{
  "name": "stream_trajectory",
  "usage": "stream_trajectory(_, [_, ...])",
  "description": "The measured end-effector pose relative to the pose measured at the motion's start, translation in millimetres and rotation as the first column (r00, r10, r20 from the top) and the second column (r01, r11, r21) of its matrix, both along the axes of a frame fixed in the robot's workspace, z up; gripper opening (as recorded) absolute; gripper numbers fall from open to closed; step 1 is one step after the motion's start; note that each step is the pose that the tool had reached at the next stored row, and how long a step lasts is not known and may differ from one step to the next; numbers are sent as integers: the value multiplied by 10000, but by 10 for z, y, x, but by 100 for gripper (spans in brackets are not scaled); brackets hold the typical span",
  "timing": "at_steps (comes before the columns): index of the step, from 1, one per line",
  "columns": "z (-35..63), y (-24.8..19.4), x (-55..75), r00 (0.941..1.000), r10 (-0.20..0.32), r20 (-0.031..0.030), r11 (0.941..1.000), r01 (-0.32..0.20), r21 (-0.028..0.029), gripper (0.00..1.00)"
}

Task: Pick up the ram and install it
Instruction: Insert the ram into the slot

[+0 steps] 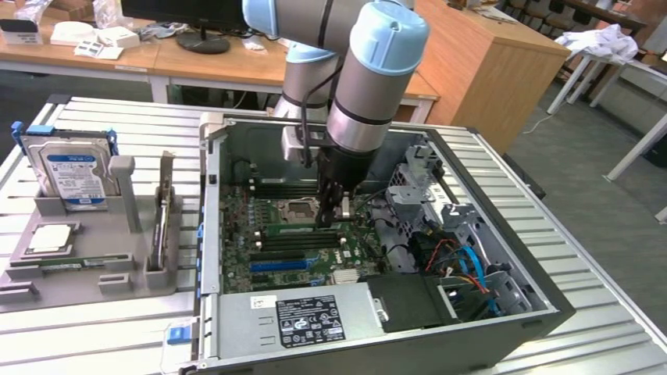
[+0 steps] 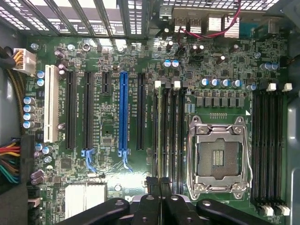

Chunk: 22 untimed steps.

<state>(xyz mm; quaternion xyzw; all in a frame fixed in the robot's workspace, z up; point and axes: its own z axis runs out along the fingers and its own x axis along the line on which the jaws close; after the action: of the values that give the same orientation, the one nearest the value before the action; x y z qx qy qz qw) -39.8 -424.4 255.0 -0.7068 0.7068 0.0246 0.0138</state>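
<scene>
The ram [image 1: 295, 229] is a narrow green stick standing on edge in a black slot of the motherboard, beside the CPU socket [image 1: 297, 209]. My gripper [image 1: 336, 219] reaches down into the open computer case and is shut on the stick's end nearest the exterior view's right. In the wrist view the ram [image 2: 161, 136] shows edge-on as a thin pale line running away from my gripper [image 2: 158, 183] along the slot. The black fingertips [image 2: 152, 182] sit close together on either side of it. How deep it sits in the slot cannot be told.
Black slots [image 2: 267, 145] with white clips lie beyond the CPU socket [image 2: 218, 157]. A blue expansion slot [image 2: 123, 112] and black ones flank it. The power supply [image 1: 312, 316] and coloured cables [image 1: 464, 266] crowd the case front. A grey tray [image 1: 94, 258] holds a hard drive [image 1: 71, 176].
</scene>
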Motion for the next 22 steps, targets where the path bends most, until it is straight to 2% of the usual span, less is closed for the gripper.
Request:
stream_trajectory(12, [-53,-1,-5,10000,1,21,10000,-1,-5,12])
stream_trajectory(22, [-56,0,-24,10000,0,22,10000,0,-2,12])
